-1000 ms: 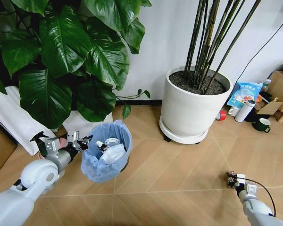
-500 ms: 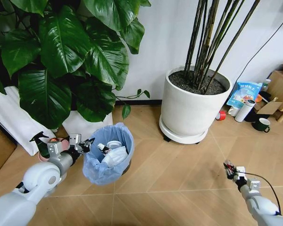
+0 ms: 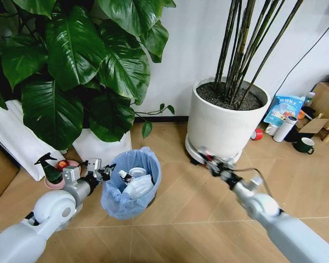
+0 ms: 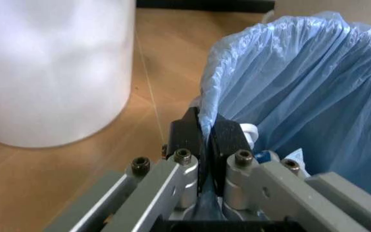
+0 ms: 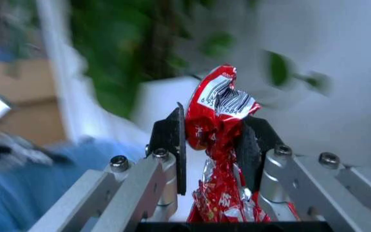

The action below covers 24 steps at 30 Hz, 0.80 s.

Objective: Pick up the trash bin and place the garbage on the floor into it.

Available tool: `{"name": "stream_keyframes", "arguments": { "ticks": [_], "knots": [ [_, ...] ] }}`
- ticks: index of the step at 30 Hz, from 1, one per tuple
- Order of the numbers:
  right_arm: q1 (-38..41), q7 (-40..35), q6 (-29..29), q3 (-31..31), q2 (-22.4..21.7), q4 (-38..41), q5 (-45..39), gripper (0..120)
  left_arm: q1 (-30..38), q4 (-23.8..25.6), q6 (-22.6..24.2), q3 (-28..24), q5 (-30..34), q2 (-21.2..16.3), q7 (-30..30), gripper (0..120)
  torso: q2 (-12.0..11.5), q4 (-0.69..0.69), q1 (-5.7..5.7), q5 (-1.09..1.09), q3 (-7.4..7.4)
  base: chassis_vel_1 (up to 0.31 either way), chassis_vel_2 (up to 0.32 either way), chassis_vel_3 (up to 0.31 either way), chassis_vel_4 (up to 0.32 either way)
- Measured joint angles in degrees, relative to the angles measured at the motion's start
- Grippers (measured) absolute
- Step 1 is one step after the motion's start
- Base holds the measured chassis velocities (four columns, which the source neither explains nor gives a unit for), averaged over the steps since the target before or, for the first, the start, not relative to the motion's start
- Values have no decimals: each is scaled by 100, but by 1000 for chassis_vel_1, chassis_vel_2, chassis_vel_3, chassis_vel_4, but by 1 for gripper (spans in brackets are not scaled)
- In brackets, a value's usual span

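Left jaws: closed on the rim of the trash bin [image 4: 301, 92], pinching the light-blue bag between the dark pads [image 4: 187, 137].
Right jaws: closed on a crumpled red wrapper [image 5: 219, 125] with a barcode patch.
Left gripper [image 3: 101, 171]: touching the bin's rim on the side away from the white pot [image 3: 223, 127].
Right gripper [image 3: 208, 156]: held up in front of the white pot's base, well apart from the bin.
Trash bin [image 3: 130, 183]: held up off the wooden floor, well to the left of the white pot, below the big-leaved plant [image 3: 77, 60].
Bin contents: white crumpled paper [image 3: 138, 186] and a white round lid [image 3: 136, 172].
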<state>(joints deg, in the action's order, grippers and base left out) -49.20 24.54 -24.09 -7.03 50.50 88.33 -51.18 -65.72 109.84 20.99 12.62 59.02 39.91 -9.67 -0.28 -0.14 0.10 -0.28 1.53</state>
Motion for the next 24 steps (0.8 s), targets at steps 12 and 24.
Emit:
{"name": "stream_keyframes", "arguments": {
  "ticks": [12, 24],
  "knots": [
    [1857, 711, -303, -1918, 536, -303, -732, 20, 221, -131, -3, -392, -55, 28, 13, 0, 0, -1, 0, 0, 0, 0, 0, 0, 0],
    [2408, 883, -134, -2928, 712, -674, -784, 20, 291, -174, -4, -396, -23, 38, 36, 0, 0, 0, 0, 0, 0, 0, 0, 0, 0]
  ]
}}
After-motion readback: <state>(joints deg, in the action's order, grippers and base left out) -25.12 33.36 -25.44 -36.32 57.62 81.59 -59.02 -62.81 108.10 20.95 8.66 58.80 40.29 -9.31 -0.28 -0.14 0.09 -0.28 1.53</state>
